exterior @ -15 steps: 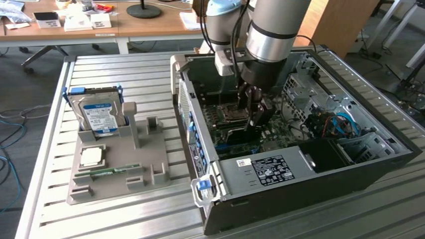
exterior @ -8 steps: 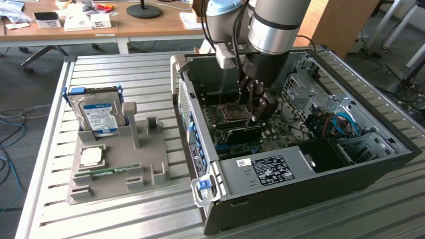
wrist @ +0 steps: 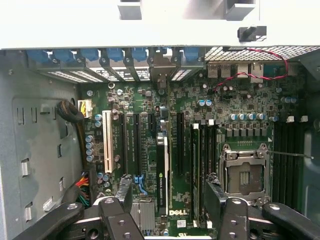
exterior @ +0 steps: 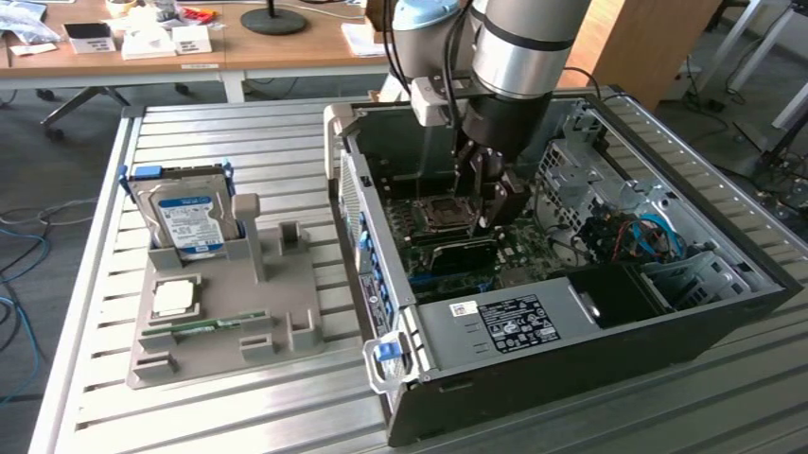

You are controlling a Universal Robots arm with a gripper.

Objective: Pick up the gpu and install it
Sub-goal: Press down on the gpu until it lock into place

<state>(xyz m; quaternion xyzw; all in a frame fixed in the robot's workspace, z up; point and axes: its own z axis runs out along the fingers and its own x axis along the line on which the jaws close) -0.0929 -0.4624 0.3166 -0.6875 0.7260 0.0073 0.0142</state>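
The gpu (wrist: 163,165) stands edge-on in a motherboard slot inside the open computer case (exterior: 707,312), its silver bracket at the case's rear slot row. In the exterior view the gpu (exterior: 461,250) is a dark card upright just in front of the CPU socket. My gripper (wrist: 169,196) hangs directly above it, open wide. One black finger (wrist: 123,192) is on one side of the card and the other on the opposite side, both clearly apart from it. Seen from outside, the gripper (exterior: 490,194) reaches down into the middle of the case.
A grey parts fixture (exterior: 272,312) on the slatted table holds a blue-labelled hard drive (exterior: 189,219), a CPU chip (exterior: 174,298) and a green memory stick (exterior: 202,326). Inside the case are the empty CPU socket (wrist: 245,175), the power supply (exterior: 505,322) and drive bays with blue cables.
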